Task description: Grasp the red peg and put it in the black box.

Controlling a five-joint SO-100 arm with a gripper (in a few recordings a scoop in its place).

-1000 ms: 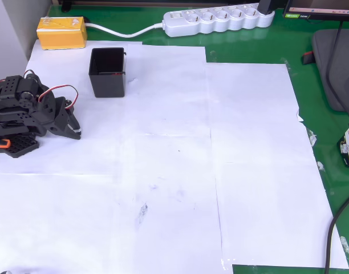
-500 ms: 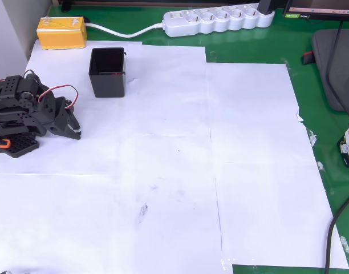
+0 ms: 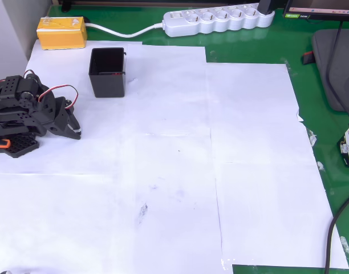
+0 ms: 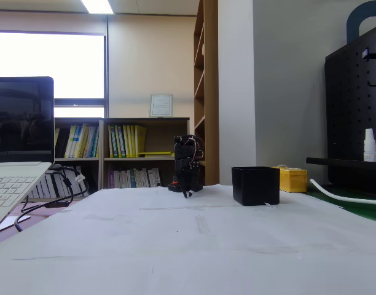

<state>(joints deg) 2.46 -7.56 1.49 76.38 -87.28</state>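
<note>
The black box [image 3: 108,71] stands upright on the white paper at the upper left of the overhead view; in the fixed view the black box [image 4: 255,185] is right of centre. A small part of the red peg shows inside it. The rest of the red peg is hidden. My arm lies folded at the left edge, and my gripper [image 3: 76,132] points toward the paper, below and left of the box and apart from it. Its jaws come together in a single tip with nothing between them. In the fixed view the gripper [image 4: 187,192] hangs tip-down to the left of the box.
A yellow block [image 3: 62,32] sits behind the box, with a white power strip [image 3: 217,20] along the back edge. White sheets [image 3: 174,171] cover the green mat. A dark pad [image 3: 334,63] and cables lie at the right, and a laptop [image 4: 16,166] stands to one side.
</note>
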